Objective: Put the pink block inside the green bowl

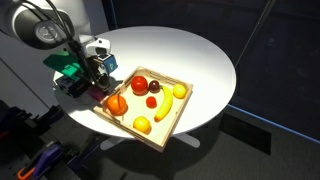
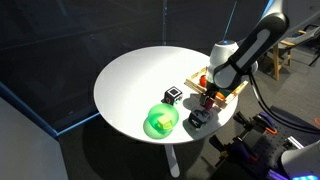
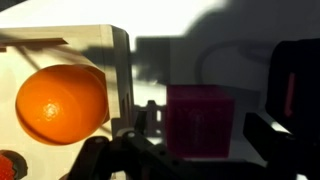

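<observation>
The hand [image 3: 205, 145] is down at the table [image 1: 190, 60], just outside a corner of the wooden tray [image 3: 118, 70]. Its jaws are parted wider than the pink block [image 3: 200, 118] and stand on either side of it. In the wrist view the block sits on the table between the 2 dark fingers [image 3: 268, 135], with a thin strip of shadow on each side. The fingers appear not to be pressing on it, though the dim light makes contact hard to judge. The block rests flat and is not lifted.

Beside the block, over the tray wall, lies an orange [image 3: 60, 103]. A red fruit at the bottom corner of the wrist view is cut off by the frame edge. A dark shape at the right edge of that view is too blurred to name.

In an exterior view the green bowl [image 2: 160, 122] stands near the table's front edge, apart from the hand [image 2: 207, 100]. A grey-and-white block [image 2: 172, 95] and a dark block [image 2: 197, 120] lie between bowl and hand. The pink block can be made out there, small, at the fingers. In an exterior view the arm and hand [image 1: 95, 85] cover the block partly, and the tray [image 1: 165, 132] shows its fruit, among them a banana [image 1: 168, 110].
</observation>
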### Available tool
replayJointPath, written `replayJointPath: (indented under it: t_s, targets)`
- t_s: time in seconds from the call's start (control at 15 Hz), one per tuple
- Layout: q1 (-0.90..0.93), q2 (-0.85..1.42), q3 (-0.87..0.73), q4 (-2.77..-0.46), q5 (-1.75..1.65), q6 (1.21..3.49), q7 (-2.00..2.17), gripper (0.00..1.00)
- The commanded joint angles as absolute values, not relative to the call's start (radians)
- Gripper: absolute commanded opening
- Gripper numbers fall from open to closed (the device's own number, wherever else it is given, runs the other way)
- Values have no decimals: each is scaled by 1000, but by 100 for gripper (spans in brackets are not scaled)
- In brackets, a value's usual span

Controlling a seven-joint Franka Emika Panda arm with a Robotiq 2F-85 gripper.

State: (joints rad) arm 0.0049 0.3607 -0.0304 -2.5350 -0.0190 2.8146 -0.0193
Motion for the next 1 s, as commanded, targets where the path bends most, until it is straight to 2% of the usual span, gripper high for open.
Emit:
replayJointPath:
  t_s: [0.0, 0.27, 0.53, 0.93]
  targets:
    - [-5, 374, -26, -2524, -21, 2825, -23, 66]
    - [-11, 383, -19, -2517, -12, 2799, -27, 34]
    - [-24, 347, -5, -2521, 4, 2758, -37, 30]
    - [-15, 266, -1, -2519, 16, 2651, -26, 30]
